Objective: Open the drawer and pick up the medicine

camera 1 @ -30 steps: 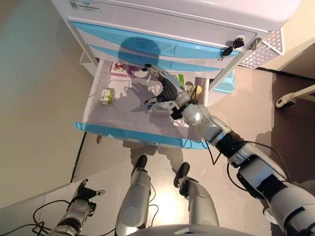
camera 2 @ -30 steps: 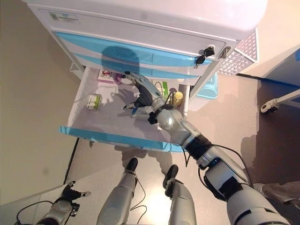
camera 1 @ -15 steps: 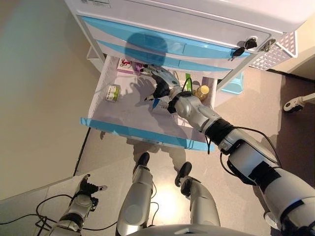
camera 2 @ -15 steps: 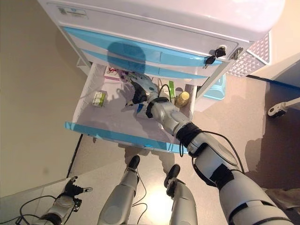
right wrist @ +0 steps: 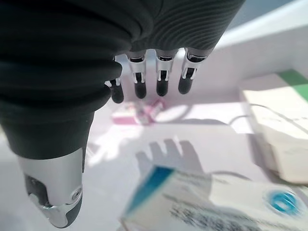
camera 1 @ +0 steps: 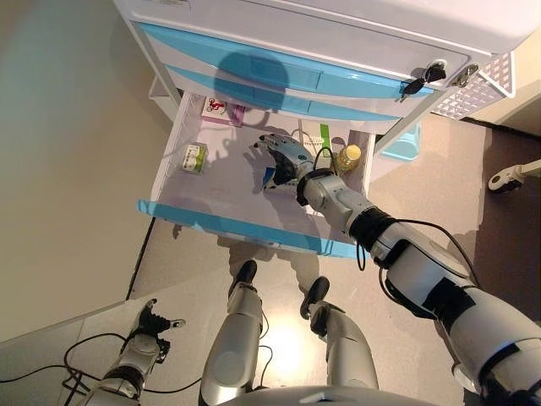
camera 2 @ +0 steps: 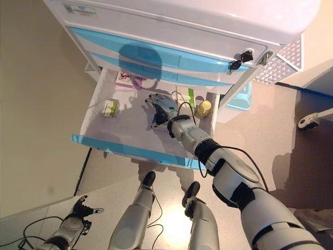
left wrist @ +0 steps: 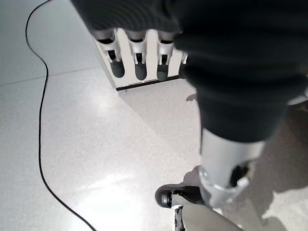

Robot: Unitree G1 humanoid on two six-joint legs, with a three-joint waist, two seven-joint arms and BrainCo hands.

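The bottom drawer (camera 1: 245,227) of the white and blue cabinet (camera 1: 338,38) stands pulled out, and the right hand (camera 1: 279,159) hovers inside it with fingers (right wrist: 161,79) straight and spread, thumb apart, holding nothing. The medicine box (right wrist: 216,202), white with a blue end, lies on the drawer floor just below that hand, while a small green box (camera 1: 193,157) sits near the drawer's left wall, a pink and white packet (camera 1: 221,108) lies at the back, and a yellow bottle (camera 1: 347,157) stands beside a green and white box (camera 1: 314,140) at the right. The left hand (camera 1: 150,326) hangs low over the floor, well apart from the cabinet, its fingers (left wrist: 139,60) relaxed and empty.
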